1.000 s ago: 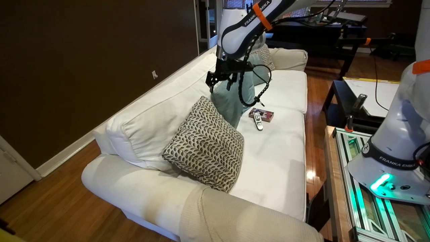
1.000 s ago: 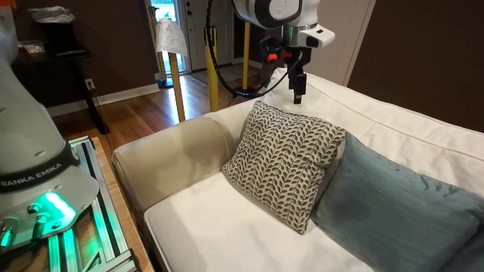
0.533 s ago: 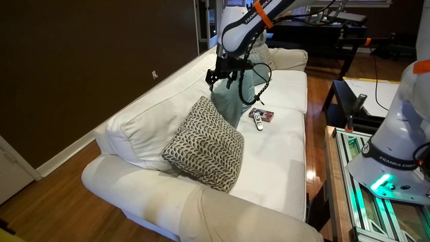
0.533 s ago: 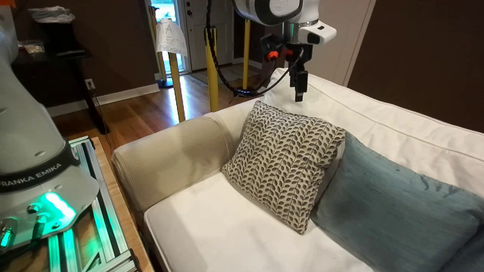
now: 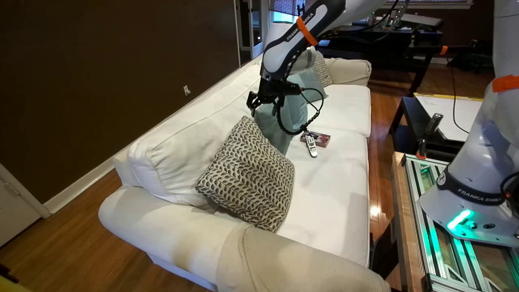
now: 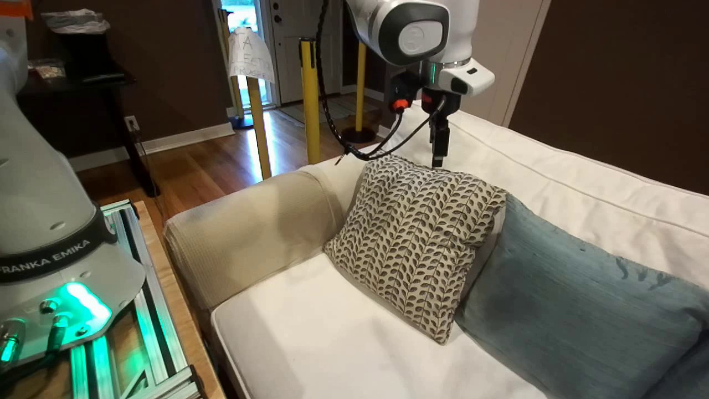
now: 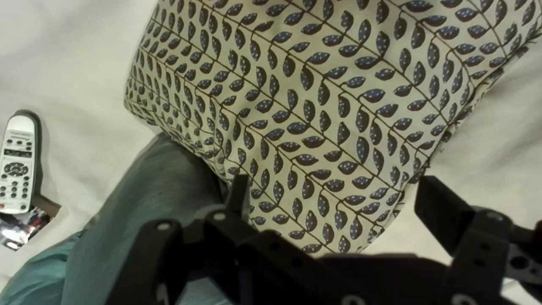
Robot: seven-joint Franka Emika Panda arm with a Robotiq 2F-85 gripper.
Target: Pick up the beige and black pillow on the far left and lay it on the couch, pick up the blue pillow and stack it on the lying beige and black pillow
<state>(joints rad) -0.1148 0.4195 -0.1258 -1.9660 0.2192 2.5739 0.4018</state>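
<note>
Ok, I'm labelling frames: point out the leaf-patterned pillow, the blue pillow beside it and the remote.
Leaf-patterned pillow (image 6: 418,239): in an exterior view, front face.
Blue pillow (image 6: 576,307): in an exterior view, front face.
Remote (image 7: 17,168): wrist view, its buttons.

The wall (image 5: 121,81) is brown; wooden floor (image 6: 205,166) gleams; bright glass (image 6: 242,14) flanks a door (image 6: 289,58)

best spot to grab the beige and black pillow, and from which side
Probably the upper corner of the beige and black pillow, by the blue pillow, coming from above: the pillow sits tilted, that corner high and tapering between the open jaws in the wrist view.
</note>
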